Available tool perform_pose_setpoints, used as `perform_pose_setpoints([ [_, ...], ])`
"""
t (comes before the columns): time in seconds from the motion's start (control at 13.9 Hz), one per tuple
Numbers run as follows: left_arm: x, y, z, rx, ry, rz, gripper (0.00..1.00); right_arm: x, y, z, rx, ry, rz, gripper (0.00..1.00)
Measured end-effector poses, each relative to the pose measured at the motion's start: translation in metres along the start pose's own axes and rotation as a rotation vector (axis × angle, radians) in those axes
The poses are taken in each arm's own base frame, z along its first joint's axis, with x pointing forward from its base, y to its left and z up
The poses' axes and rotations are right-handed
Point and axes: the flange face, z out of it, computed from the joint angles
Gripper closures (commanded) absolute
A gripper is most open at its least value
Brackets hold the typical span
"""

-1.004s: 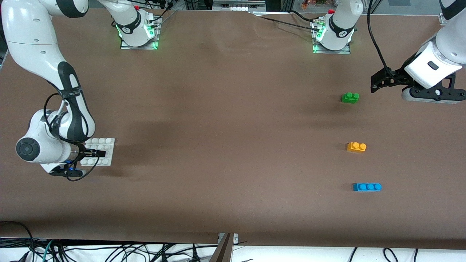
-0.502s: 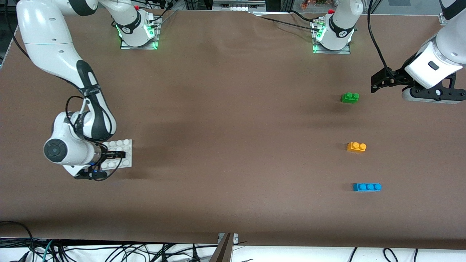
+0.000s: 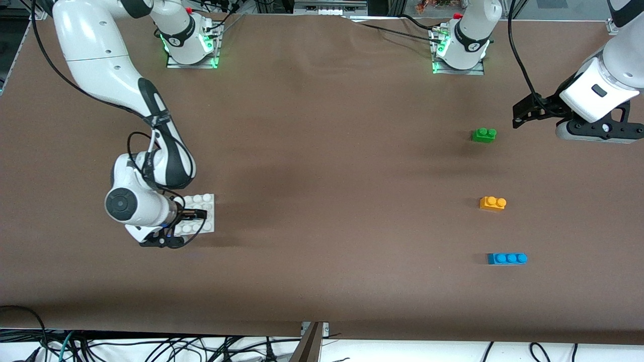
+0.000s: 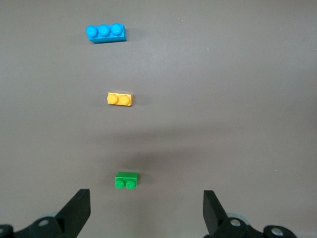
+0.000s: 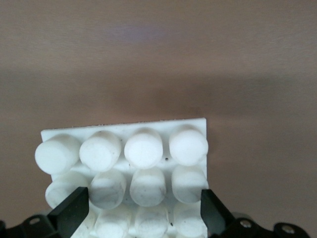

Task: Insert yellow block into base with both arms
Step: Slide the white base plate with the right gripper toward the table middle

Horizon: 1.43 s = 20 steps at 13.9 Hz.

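The right gripper (image 3: 193, 214) is wide open at the base (image 3: 206, 213), toward the right arm's end of the table; keep the plate level. The left gripper (image 4: 146, 210) waits spread wide, empty, over the green brick (image 3: 484, 134); the yellow block (image 3: 492, 202) lies nearer the camera. The contact under the base is hidden.

A green two-stud brick (image 3: 484, 134) and a longer blue three-stud brick (image 3: 507, 258) lie well apart on a brown bench (image 3: 322, 166). Both sit toward the left arm's end. The blue one is nearer the front camera.
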Motion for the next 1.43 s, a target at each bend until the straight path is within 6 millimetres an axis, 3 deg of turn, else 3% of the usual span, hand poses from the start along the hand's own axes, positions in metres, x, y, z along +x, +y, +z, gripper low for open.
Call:
perform_pose_setpoints([
  [0.43, 0.0, 0.0, 0.0, 0.0, 0.0, 0.0, 0.0, -0.017, -0.099, 0.0, 0.001, 0.049, 0.083, 0.0],
  [1.08, 0.0, 0.0, 0.0, 0.0, 0.0, 0.0, 0.0, -0.074, -0.261, 0.003, 0.048, 0.142, 0.128, 0.0],
  [1.43, 0.0, 0.0, 0.0, 0.0, 0.0, 0.0, 0.0, -0.095, -0.323, 0.006, 0.104, 0.197, 0.171, 0.0],
])
